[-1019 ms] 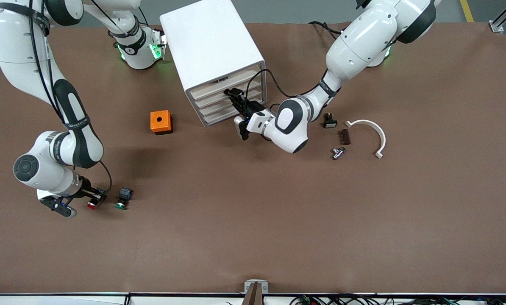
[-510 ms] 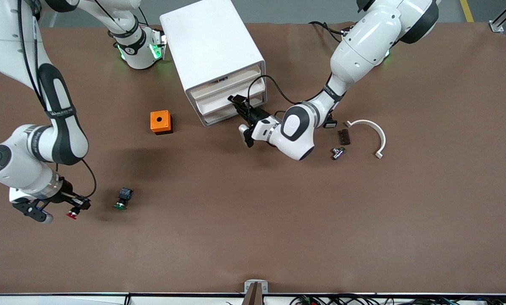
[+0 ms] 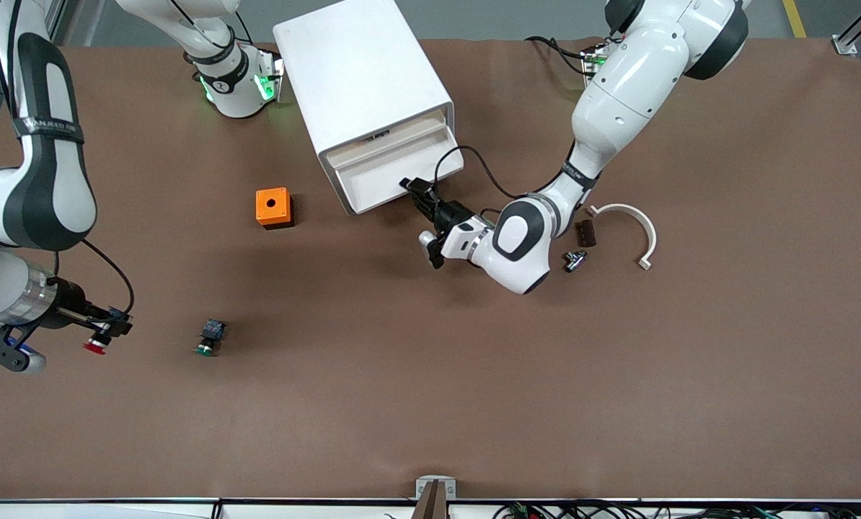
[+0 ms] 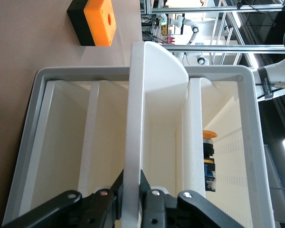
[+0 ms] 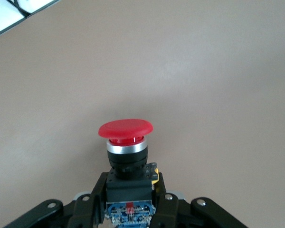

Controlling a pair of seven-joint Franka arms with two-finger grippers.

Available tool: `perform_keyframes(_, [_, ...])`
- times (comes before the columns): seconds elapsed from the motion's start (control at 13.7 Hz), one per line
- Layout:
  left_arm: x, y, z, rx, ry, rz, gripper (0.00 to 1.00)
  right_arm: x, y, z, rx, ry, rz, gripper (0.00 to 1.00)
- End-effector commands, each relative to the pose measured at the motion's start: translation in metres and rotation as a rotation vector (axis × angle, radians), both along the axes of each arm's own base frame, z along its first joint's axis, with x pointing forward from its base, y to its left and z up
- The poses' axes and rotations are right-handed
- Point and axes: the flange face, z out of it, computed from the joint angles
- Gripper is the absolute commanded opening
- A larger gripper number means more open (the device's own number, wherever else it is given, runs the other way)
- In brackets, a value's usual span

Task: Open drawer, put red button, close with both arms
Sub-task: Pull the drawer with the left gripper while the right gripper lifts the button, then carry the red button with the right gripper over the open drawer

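Front view: keep your left gripper [image 3: 417, 193] pinching the white tray-like drawer [image 3: 394, 173] front and pull straight.

Left wrist view: the fingers [image 4: 109, 202] clamp the drawer lip.

Right wrist view: your right gripper [image 5: 129, 202] pinches the red-capped, dark-bodied button [image 5: 127, 149] by its body, cap clear, over bare bench.

Brown table [image 3: 430, 404] under even light, grey floor [image 3: 488, 18] along its edge by the bases.
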Motion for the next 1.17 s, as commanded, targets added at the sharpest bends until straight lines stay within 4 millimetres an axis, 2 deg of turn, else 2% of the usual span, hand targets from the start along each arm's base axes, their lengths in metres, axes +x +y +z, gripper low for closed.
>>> perform_keyframes(0.0, [0.015, 0.023, 0.006, -0.006, 0.030, -0.062, 0.00, -0.012, 0.048, 0.035, 0.006, 0.030, -0.089, 0.06])
perform_keyframes(0.22, [0.030, 0.037, 0.003, -0.022, 0.040, -0.072, 0.00, -0.040, 0.127, 0.069, -0.004, 0.072, -0.211, 0.06])
perform_keyframes(0.36, [0.034, 0.041, 0.004, -0.021, 0.034, -0.069, 0.00, -0.060, 0.176, 0.082, -0.018, 0.094, -0.275, 0.06])
perform_keyframes(0.66, [0.047, 0.050, 0.001, -0.024, 0.020, -0.053, 0.00, -0.087, 0.241, 0.087, 0.010, 0.157, -0.438, 0.06])
perform_keyframes(0.8, [0.050, 0.052, -0.001, -0.019, 0.013, -0.055, 0.07, -0.099, 0.273, 0.086, 0.049, 0.197, -0.529, 0.06])
perform_keyframes(0.87, [0.050, 0.052, 0.000, -0.015, 0.014, -0.058, 0.51, -0.105, 0.288, 0.081, 0.044, 0.204, -0.555, 0.06])
perform_keyframes(1.02, [0.052, 0.052, 0.007, -0.003, 0.015, -0.057, 1.00, -0.113, 0.307, 0.071, 0.038, 0.207, -0.607, 0.05])
perform_keyframes(1.09, [0.053, 0.053, 0.009, 0.021, 0.036, -0.052, 1.00, -0.120, 0.317, 0.065, 0.043, 0.230, -0.623, 0.05])
